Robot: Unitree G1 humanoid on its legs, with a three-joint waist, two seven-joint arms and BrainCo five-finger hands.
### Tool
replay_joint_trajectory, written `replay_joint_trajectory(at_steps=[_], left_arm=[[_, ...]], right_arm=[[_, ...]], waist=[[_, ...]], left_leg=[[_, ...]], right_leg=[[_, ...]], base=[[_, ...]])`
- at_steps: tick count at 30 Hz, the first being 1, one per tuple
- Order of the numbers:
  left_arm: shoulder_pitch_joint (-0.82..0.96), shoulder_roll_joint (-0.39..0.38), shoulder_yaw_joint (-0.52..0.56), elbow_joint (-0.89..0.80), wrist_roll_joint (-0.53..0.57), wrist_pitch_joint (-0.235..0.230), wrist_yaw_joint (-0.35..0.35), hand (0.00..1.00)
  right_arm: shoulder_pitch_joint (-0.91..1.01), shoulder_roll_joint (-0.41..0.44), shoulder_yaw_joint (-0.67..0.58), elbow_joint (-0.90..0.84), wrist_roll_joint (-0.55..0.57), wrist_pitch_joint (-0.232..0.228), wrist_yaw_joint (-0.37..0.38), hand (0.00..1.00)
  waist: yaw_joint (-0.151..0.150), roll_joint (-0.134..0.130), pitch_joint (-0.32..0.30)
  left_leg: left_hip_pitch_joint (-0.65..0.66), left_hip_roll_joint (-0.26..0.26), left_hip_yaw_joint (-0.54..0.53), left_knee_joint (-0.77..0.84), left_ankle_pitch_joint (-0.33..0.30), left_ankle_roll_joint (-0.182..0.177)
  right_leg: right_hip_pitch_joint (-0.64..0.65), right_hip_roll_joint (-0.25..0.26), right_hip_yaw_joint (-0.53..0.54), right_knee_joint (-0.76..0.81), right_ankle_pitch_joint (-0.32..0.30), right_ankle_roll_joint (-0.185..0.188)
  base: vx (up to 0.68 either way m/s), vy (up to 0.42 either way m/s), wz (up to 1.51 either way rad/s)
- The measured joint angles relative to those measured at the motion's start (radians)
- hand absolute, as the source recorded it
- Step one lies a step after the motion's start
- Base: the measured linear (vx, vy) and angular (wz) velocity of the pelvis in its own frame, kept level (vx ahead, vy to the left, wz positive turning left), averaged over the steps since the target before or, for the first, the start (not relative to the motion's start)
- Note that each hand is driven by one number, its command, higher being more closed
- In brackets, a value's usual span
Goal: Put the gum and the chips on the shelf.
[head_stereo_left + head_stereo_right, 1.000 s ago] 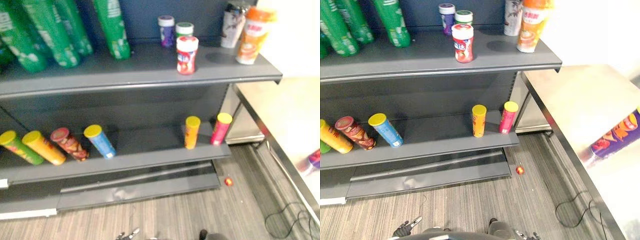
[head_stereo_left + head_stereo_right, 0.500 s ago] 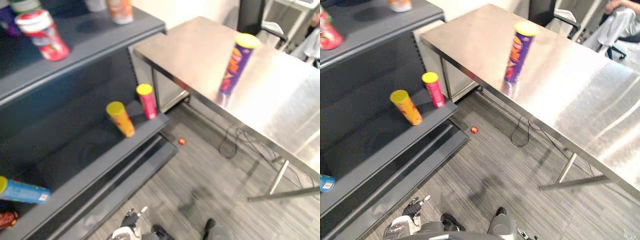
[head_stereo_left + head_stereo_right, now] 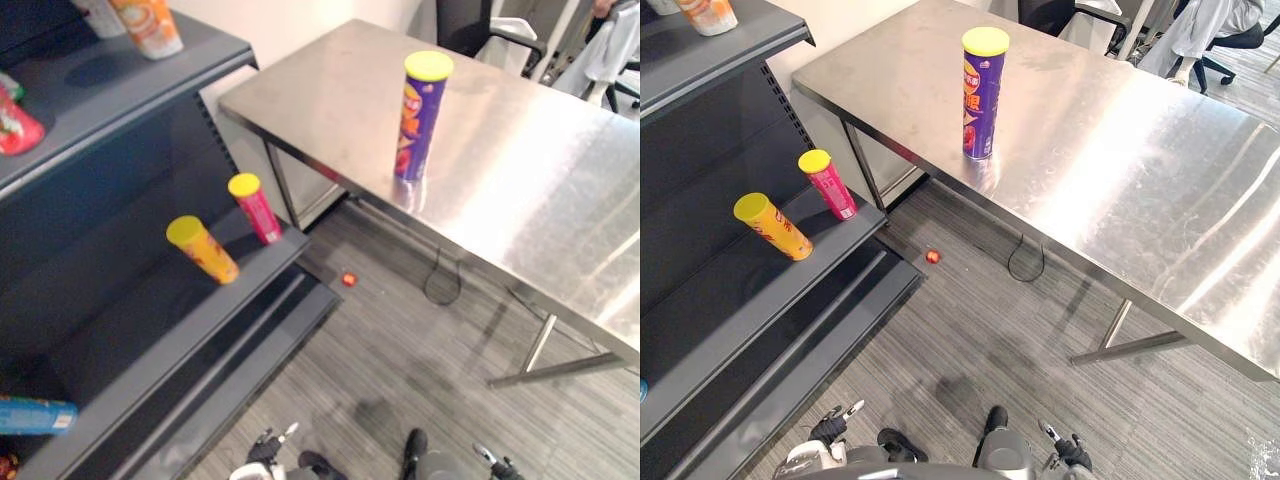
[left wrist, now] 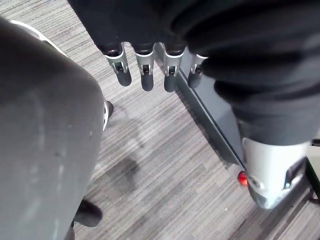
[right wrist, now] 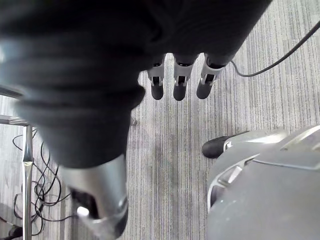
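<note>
**Mia:** What has moved?

**Ben:** The things stayed put. The robot's head turned away from the shelf (image 3: pixel 170 75), so now we see much more of the table (image 3: pixel 540 180).

**Mia:** Is the job done?

**Ben:** Not yet. The purple chips can (image 3: pixel 981 92) stands upright on the table, well apart from the shelf. Nobody is holding it.

**Mia:** And the gum?

**Ben:** A red and white pot (image 3: pixel 14 125) sits on the top shelf, half cut off at the edge. It may be the gum, but I cannot tell for sure. If it is, only the chips are left, I think.

**Mia:** What are the hands doing?

**Ben:** The left robot hand (image 4: pixel 144 67) hangs low over the floor with straight fingers and holds nothing. The right robot hand (image 5: pixel 180 80) is the same.

**Mia:** What else is there?

**Ben:** A yellow can (image 3: pixel 203 250) and a pink can (image 3: pixel 255 208) stand on the lower shelf, with a blue can (image 3: pixel 30 415) standing further along. An orange cup (image 3: pixel 148 25) stands up top. A little red thing (image 3: pixel 348 279) lies on the floor. A person (image 3: pixel 1205 25) sits past the table.

**Mia:** Is anything in the way?

**Ben:** Nothing stands around the chips. I think the hands must come up a long way first.
</note>
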Motion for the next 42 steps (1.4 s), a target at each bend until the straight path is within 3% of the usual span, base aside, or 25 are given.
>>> replay_joint_trajectory(at_steps=[1, 5, 8, 9, 10, 12, 13, 15, 18, 21, 22, 24, 26, 28, 33, 39, 42], left_arm=[[0.003, -0.006, 0.017, -0.001, 0.000, 0.000, 0.001, 0.00], [0.009, -0.009, 0.037, -0.007, -0.001, 0.001, 0.004, 0.00], [0.015, -0.022, 0.099, -0.013, -0.049, 0.002, 0.005, 0.00], [0.024, -0.030, 0.106, -0.033, -0.078, 0.002, 0.008, 0.00], [0.031, -0.032, 0.106, -0.046, -0.082, 0.000, 0.007, 0.00], [0.033, -0.035, 0.113, -0.069, -0.134, -0.004, 0.003, 0.00], [0.025, -0.051, 0.111, -0.082, -0.154, -0.007, -0.003, 0.00], [0.028, -0.057, 0.105, -0.085, -0.156, -0.008, -0.006, 0.00], [0.028, -0.062, 0.106, -0.090, -0.163, -0.010, -0.007, 0.00], [0.031, -0.067, 0.114, -0.102, -0.189, -0.013, -0.006, 0.00], [0.031, -0.072, 0.116, -0.102, -0.190, -0.013, -0.007, 0.00], [0.032, -0.057, 0.116, -0.105, -0.190, -0.018, -0.006, 0.00], [0.032, -0.053, 0.124, -0.106, -0.190, -0.023, -0.007, 0.00], [0.033, -0.052, 0.125, -0.100, -0.183, -0.023, -0.006, 0.00], [0.041, -0.049, 0.120, -0.042, -0.143, -0.023, -0.006, 0.00], [0.062, -0.011, 0.074, -0.007, -0.137, -0.024, -0.006, 0.00], [0.072, -0.002, 0.074, 0.002, -0.137, -0.023, -0.006, 0.00]], right_arm=[[0.001, 0.000, -0.015, 0.006, 0.002, 0.000, -0.001, 0.00], [-0.001, 0.003, -0.041, 0.020, 0.020, -0.001, -0.002, 0.00], [0.012, 0.011, -0.048, 0.027, 0.030, -0.001, -0.002, 0.00], [0.021, 0.009, -0.050, 0.019, 0.035, -0.003, -0.002, 0.00], [0.028, 0.008, -0.052, 0.014, 0.040, -0.005, -0.002, 0.00], [0.047, 0.008, -0.045, -0.015, 0.061, -0.013, -0.007, 0.00], [0.041, 0.000, -0.046, -0.024, 0.071, -0.015, -0.008, 0.00], [0.039, -0.006, -0.048, -0.024, 0.076, -0.015, -0.008, 0.00], [0.041, 0.002, -0.046, -0.027, 0.075, -0.015, -0.008, 0.00], [0.038, 0.010, -0.045, -0.051, 0.076, -0.016, -0.008, 0.00], [0.035, 0.011, -0.046, -0.060, 0.076, -0.016, -0.008, 0.00], [0.041, 0.041, -0.046, -0.063, 0.076, -0.016, -0.003, 0.00], [0.052, 0.064, -0.050, -0.062, 0.075, -0.015, 0.002, 0.00], [0.051, 0.089, -0.073, -0.060, 0.075, -0.015, 0.011, 0.00], [0.047, 0.081, -0.113, -0.040, 0.075, -0.015, 0.014, 0.00], [0.030, 0.041, -0.139, 0.059, 0.077, -0.013, 0.010, 0.00], [0.021, -0.005, -0.232, 0.064, 0.079, -0.014, -0.003, 0.00]], waist=[[-0.002, 0.006, 0.004], [-0.008, 0.006, 0.009], [-0.008, 0.002, 0.015], [-0.003, 0.008, 0.018], [-0.001, 0.011, 0.018], [0.003, 0.007, 0.022], [0.002, 0.014, 0.020], [0.006, 0.013, 0.019], [0.031, 0.013, 0.018], [0.036, 0.017, 0.016], [0.039, 0.022, 0.006], [0.033, -0.018, -0.007], [0.037, -0.035, -0.023], [0.037, -0.037, -0.034], [0.035, -0.019, -0.065], [0.032, -0.037, -0.086], [0.033, -0.042, -0.111]], left_leg=[[0.010, 0.003, 0.000, 0.002, 0.000, -0.001], [0.007, 0.027, 0.000, 0.056, -0.018, -0.011], [0.008, 0.134, -0.001, 0.242, -0.039, -0.009], [0.006, 0.191, -0.024, 0.334, -0.037, -0.004], [0.003, 0.211, -0.052, 0.369, -0.032, 0.003], [-0.071, 0.232, -0.262, 0.472, 0.002, 0.050], [-0.126, 0.182, -0.425, 0.476, -0.031, 0.014], [-0.145, 0.119, -0.528, 0.415, -0.056, -0.003], [-0.157, 0.082, -0.622, 0.291, -0.061, -0.012], [-0.166, 0.038, -0.753, 0.154, -0.033, -0.019], [-0.146, 0.017, -0.776, 0.134, -0.043, -0.078], [-0.146, -0.022, -0.761, 0.147, -0.053, -0.067], [-0.145, -0.044, -0.736, 0.165, -0.080, -0.055], [-0.128, -0.060, -0.701, 0.168, -0.109, -0.042], [-0.079, -0.087, -0.642, 0.104, -0.112, -0.039], [-0.062, -0.106, -0.615, 0.072, -0.109, -0.038], [-0.062, -0.125, -0.638, 0.043, -0.102, -0.038]], right_leg=[[-0.004, -0.004, 0.000, 0.032, -0.013, -0.013], [-0.032, -0.018, 0.002, 0.121, -0.086, -0.005], [-0.013, 0.006, 0.022, 0.154, -0.133, -0.022], [0.005, 0.027, 0.034, 0.156, -0.143, -0.031], [0.011, 0.038, 0.046, 0.160, -0.149, -0.037], [0.024, 0.058, 0.083, 0.167, -0.174, -0.054], [0.019, 0.055, 0.115, 0.164, -0.175, -0.056], [0.024, 0.056, 0.158, 0.153, -0.170, -0.064], [0.026, 0.066, 0.223, 0.153, -0.168, -0.059], [0.024, 0.070, 0.294, 0.159, -0.161, -0.016], [0.018, 0.063, 0.326, 0.173, -0.166, 0.009], [0.020, 0.027, 0.342, 0.152, -0.147, 0.036], [0.029, -0.002, 0.349, 0.123, -0.131, 0.051], [0.040, -0.023, 0.355, 0.088, -0.106, 0.067], [0.035, -0.031, 0.411, 0.005, -0.027, 0.078], [0.028, -0.034, 0.433, -0.085, 0.015, 0.095], [0.028, -0.039, 0.432, -0.114, 0.025, 0.084]], base=[[0.00, 0.000, 0.00], [0.00, -0.040, -0.01], [-0.02, -0.107, -0.23], [-0.01, -0.157, -0.43], [0.01, -0.154, -0.48], [0.03, -0.129, -0.49], [0.08, -0.063, -0.52], [0.10, 0.013, -0.61], [0.13, 0.094, -0.82], [0.23, 0.282, -0.76], [0.17, 0.253, -0.65], [0.16, 0.258, -0.32], [0.13, 0.262, -0.18], [0.06, 0.182, -0.30], [0.00, 0.111, -0.52], [-0.06, 0.017, -0.37], [-0.04, 0.006, -0.03]])
